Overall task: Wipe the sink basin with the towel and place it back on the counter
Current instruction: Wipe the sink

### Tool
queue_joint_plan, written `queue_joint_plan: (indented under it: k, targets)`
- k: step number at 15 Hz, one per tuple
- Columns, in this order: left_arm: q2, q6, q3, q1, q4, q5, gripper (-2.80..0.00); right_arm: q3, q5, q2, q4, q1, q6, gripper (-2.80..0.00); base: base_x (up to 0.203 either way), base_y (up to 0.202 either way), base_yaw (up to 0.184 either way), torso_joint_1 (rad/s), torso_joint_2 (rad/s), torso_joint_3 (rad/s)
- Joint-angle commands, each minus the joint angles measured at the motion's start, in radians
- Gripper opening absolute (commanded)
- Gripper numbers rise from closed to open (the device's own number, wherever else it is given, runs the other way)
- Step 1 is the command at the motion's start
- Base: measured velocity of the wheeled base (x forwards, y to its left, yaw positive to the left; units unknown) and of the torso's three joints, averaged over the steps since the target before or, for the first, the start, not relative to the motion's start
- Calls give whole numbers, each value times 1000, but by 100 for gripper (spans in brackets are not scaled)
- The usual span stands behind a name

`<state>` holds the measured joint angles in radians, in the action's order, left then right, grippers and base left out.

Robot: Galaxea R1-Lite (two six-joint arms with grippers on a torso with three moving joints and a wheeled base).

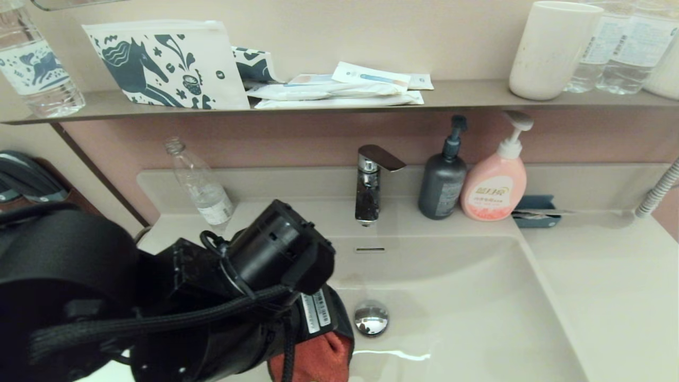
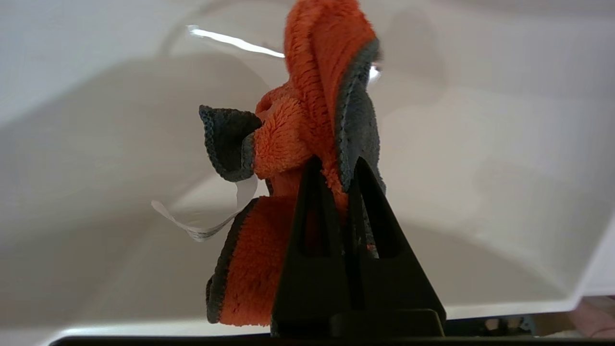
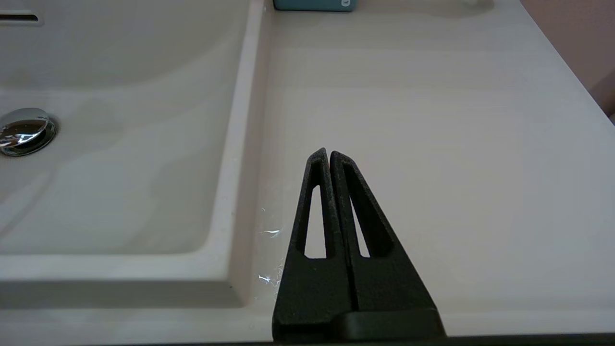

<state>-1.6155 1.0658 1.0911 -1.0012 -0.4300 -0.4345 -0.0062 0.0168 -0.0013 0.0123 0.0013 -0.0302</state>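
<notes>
At about eight o'clock in the head view the left arm reaches down over the near-left part of the sink basin (image 1: 477,318), its bulky black wrist hiding most of what it carries. The left gripper (image 2: 336,168) has its two black fingers pressed together on a fold of the towel (image 2: 307,144), which bunches up beyond the tips with its orange pile outward, dark grey backing and edging curling at the sides, and a small white label trailing from one corner. In the head view only a patch of that orange cloth (image 1: 318,358) shows under the wrist, at six o'clock, low inside the basin; whether it touches the basin floor cannot be told. Just beside it toward the centre sits the chrome drain stopper (image 1: 371,317), with the overflow slot (image 1: 370,249) above it at twelve o'clock from the stopper and the faucet (image 1: 370,183) behind that on the back ledge. At ten o'clock a clear plastic bottle (image 1: 200,183) stands near the basin's far-left corner. Right of the faucet, around one o'clock, a dark grey pump bottle (image 1: 443,180) and a pink soap dispenser (image 1: 496,183) stand touching each other. Farther right the counter (image 1: 610,286) spreads at three o'clock. The right gripper (image 3: 329,156) hangs over that counter, just beside the basin's right rim, its fingers closed against each other with nothing between them.
</notes>
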Motion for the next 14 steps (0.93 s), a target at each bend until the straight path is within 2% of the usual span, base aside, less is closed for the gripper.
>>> queue_joint_plan:
  k: [1, 4, 8, 10, 12, 14]
  targets:
    - [-104, 12, 91, -63, -13, -21, -280, 0, 0, 1, 0, 0, 0, -280, 0, 0, 0, 0, 0, 0]
    - [-204, 63, 202, -137, -70, -32, -280, 0, 0, 1, 0, 0, 0, -280, 0, 0, 0, 0, 0, 0]
    - [-369, 74, 347, -196, -80, -37, -280, 0, 0, 1, 0, 0, 0, -280, 0, 0, 0, 0, 0, 0]
    - [-443, 69, 408, -209, -81, -39, -280, 0, 0, 1, 0, 0, 0, -280, 0, 0, 0, 0, 0, 0]
    - [-482, 25, 442, -239, -81, -38, -280, 0, 0, 1, 0, 0, 0, -280, 0, 0, 0, 0, 0, 0]
    - [-510, 7, 480, -269, -81, -38, -280, 0, 0, 1, 0, 0, 0, -280, 0, 0, 0, 0, 0, 0]
